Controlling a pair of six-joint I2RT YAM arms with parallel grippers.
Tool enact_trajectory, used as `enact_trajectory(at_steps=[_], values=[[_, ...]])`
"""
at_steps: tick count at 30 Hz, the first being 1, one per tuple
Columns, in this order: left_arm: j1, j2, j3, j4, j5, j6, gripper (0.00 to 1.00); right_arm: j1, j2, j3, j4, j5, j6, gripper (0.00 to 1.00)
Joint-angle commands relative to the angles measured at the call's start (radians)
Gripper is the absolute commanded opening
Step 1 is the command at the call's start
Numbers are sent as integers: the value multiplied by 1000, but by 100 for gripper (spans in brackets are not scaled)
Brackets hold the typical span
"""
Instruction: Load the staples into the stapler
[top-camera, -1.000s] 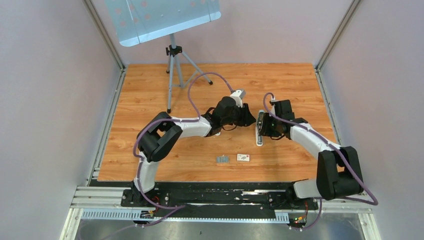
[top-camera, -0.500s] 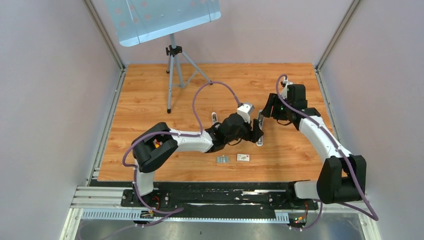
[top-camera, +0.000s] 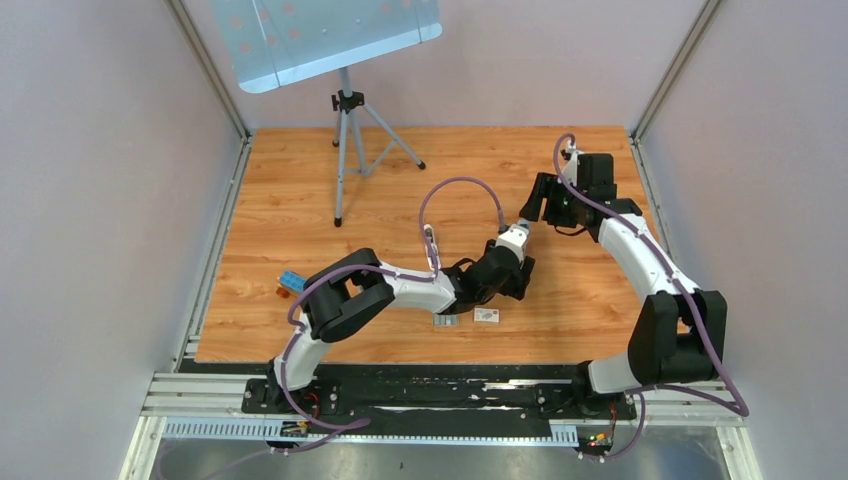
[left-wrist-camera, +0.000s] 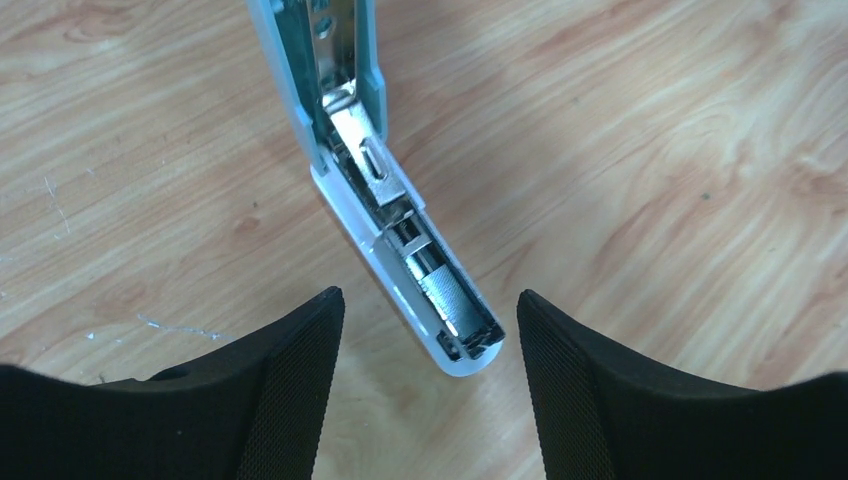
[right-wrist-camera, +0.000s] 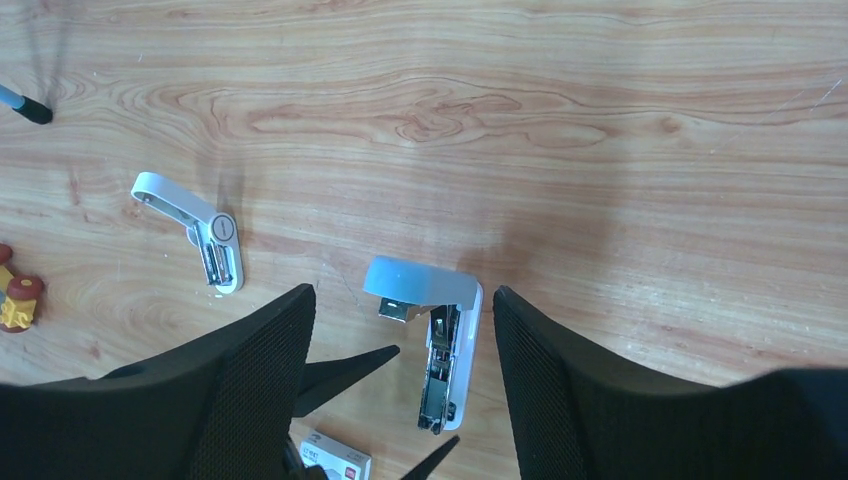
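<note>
The stapler lies on the wooden table, swung open. Its light blue lid is folded back and the metal magazine channel is bare. My left gripper is open just above the table, with the stapler's rounded end between its fingers but untouched. In the top view the left gripper hides most of the stapler. My right gripper is open and holds nothing; it hangs raised beyond the stapler. The staples, a small grey block, lie near the front edge.
A small white printed box lies right of the staples. A second small white stapler-like tool lies left of the stapler. A tripod stands at the back, and small blue and red items sit at the left.
Both grippers have opened. The right gripper has drawn up and back, away from the stapler. The left arm has swung nearer and rightward, over the stapler's end.
</note>
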Motion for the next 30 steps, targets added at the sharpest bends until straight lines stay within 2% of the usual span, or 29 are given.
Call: enact_trajectory(at_steps=[1,14,18,22,30], values=[[-9,42,33,-25,-40,27,65,-19,22,40,-29,-27,-29,68],[-8,-2,-26,-8,-92,103,46,-31,66,69,-59,-36,-36,67],[-10,-12,-41,-5,-99,113,38,-54,90,80,-61,-67,-38,57],[-10,-19,-51,1,-96,122,38,-69,108,71,-71,-98,-44,49],[-10,-14,-53,15,-80,121,31,-71,68,55,-129,-49,-56,48]])
